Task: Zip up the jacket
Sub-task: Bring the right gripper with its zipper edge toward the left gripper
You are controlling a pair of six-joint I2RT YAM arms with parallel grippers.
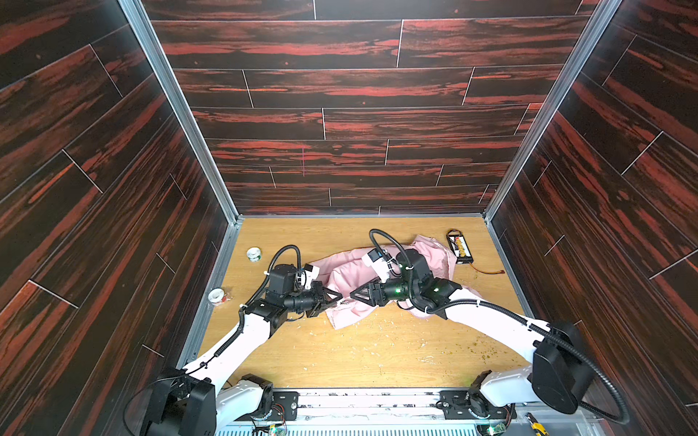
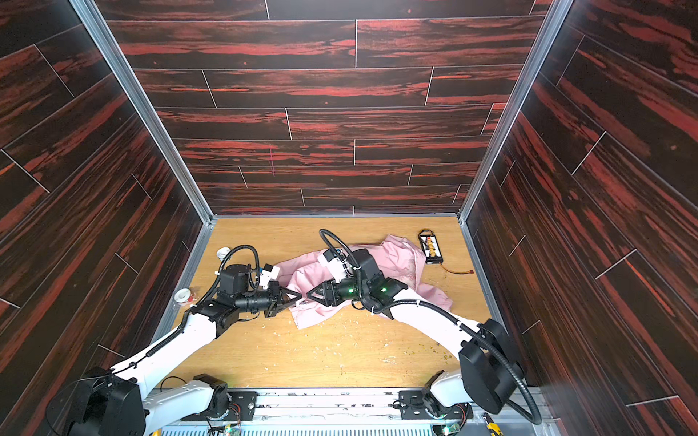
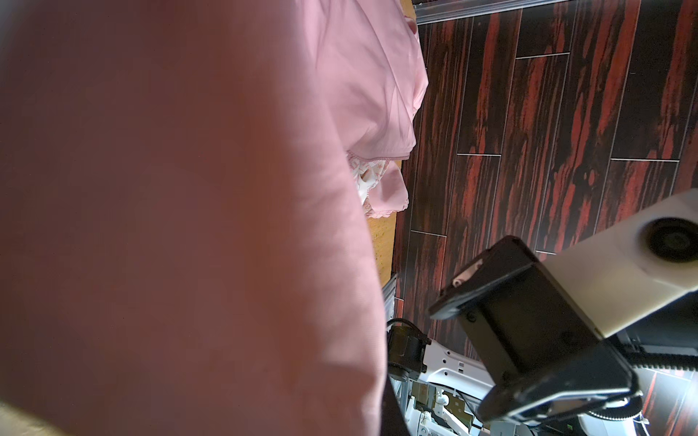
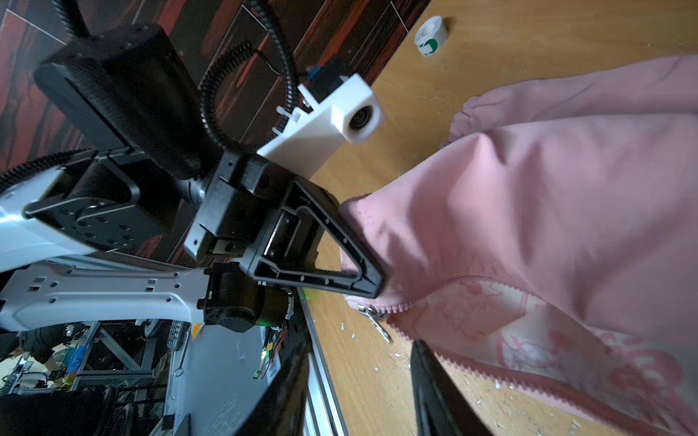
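Pale crumbs [image 1: 381, 353] on the tabletop [image 1: 302, 362], nearer than the jacket [image 1: 349, 270]. The jacket lies crumpled mid-tabletop with its front unzipped. The zipper pull [image 4: 374, 321] dangles at its near-left corner. That corner is pinched in the left fingers [image 4: 368, 281]. The right fingers [image 1: 362, 293] are over the jacket, tips near the left ones; they are about half open; cannot tell whether they are moving. Two tape rolls [image 1: 217, 295] left of the jacket. A charger board [image 1: 459, 247] just off its far right.
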